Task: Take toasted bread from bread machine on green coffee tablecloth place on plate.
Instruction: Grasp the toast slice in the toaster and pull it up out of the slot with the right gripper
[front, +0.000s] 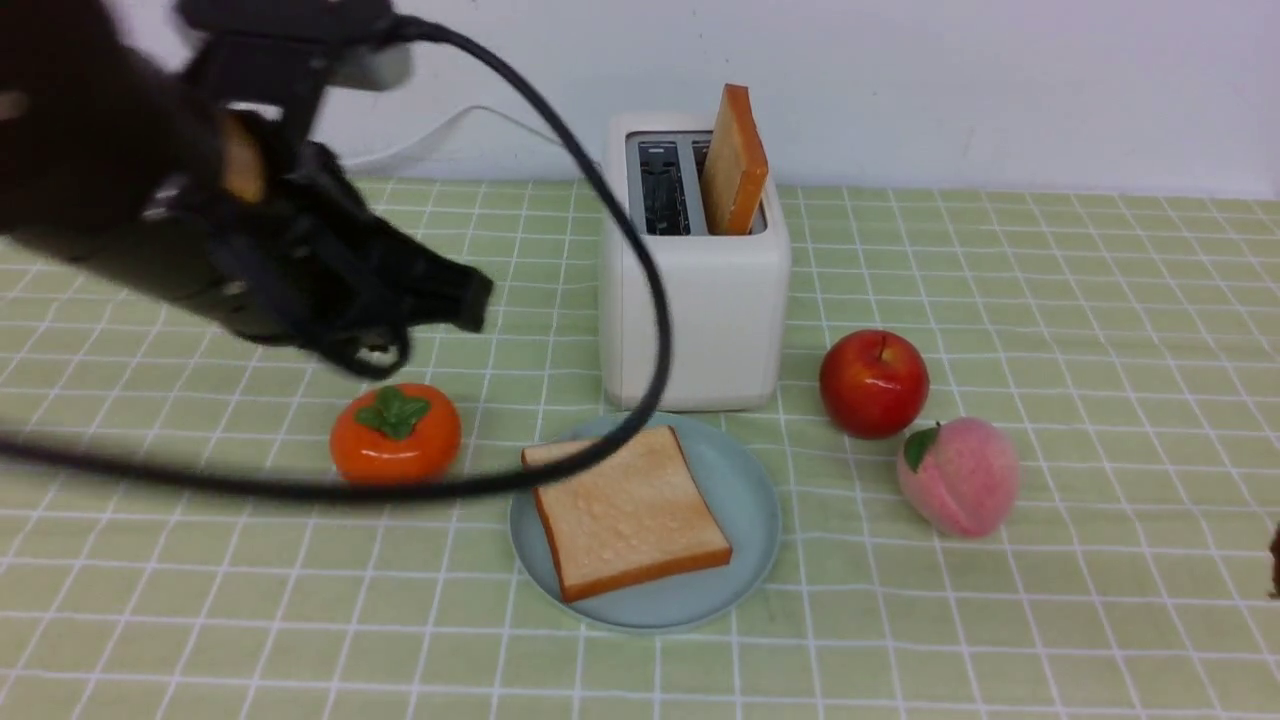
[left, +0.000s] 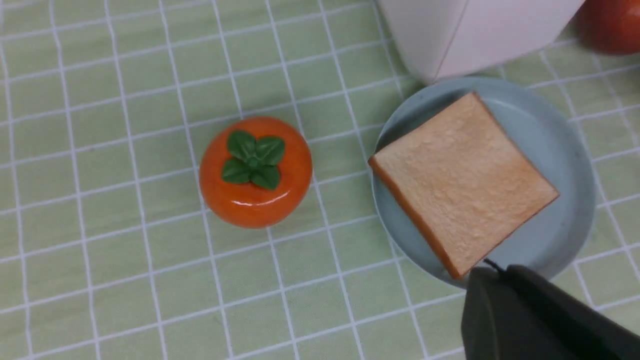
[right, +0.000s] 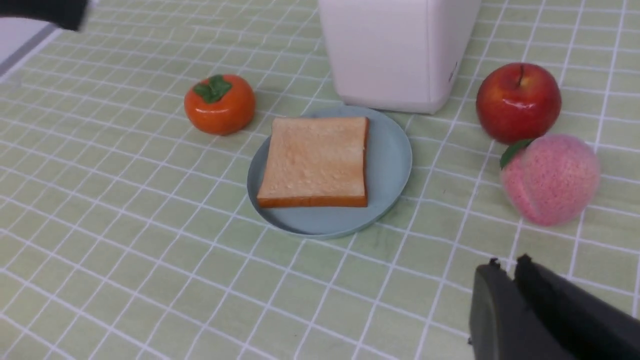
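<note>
One slice of toast (front: 635, 515) flat on plate (front: 750, 510), another upright in toaster (front: 690, 310); left gripper (left: 495, 267) clenched, empty, right gripper (right: 507, 262) nearly together, empty; likely between slices, next needing an opened grip at the slot.

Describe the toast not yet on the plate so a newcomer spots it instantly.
Find the boxy white toaster at the back. In its right-hand slot stands a golden-tan bread slice with orange-brown crust, upright and leaning, unlike its twin lying flat on the round pale-blue plate.
</note>
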